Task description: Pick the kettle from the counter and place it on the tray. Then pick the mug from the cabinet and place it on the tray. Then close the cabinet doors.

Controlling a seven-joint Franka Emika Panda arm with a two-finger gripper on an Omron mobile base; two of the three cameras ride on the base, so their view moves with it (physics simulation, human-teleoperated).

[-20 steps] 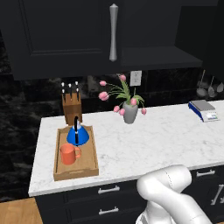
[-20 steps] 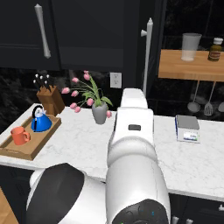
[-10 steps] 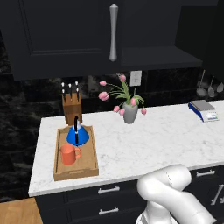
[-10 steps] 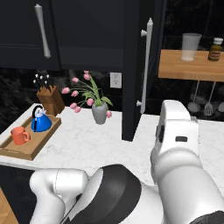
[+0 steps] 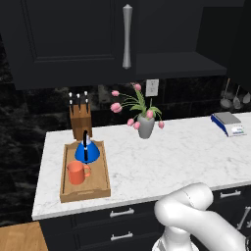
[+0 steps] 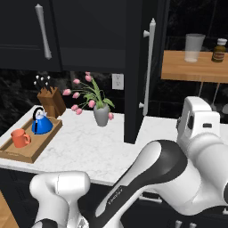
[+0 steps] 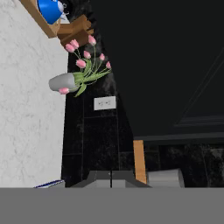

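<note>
Marble counter (image 5: 162, 157) carries the tray (image 5: 100, 182), already bearing kettle (image 5: 87, 152) and mug (image 5: 76, 172). Your gripper (image 7: 111, 179) is clenched on nothing. One cabinet door (image 6: 133, 89) stands ajar; it looks rigid and hinged, so push the panel or bar handle (image 6: 148, 67).

My view is rolled on its side. The white marble surface (image 7: 26, 109) fills the left. At the top left sits the blue kettle (image 7: 49, 9) on a corner of the wooden tray (image 7: 41, 22), the knife block (image 7: 75, 30) just beside it. The grey vase (image 7: 61, 82) of pink tulips lies sideways, a white wall outlet (image 7: 105, 103) near it. The dark cabinet (image 7: 166, 61) looms right.
</note>
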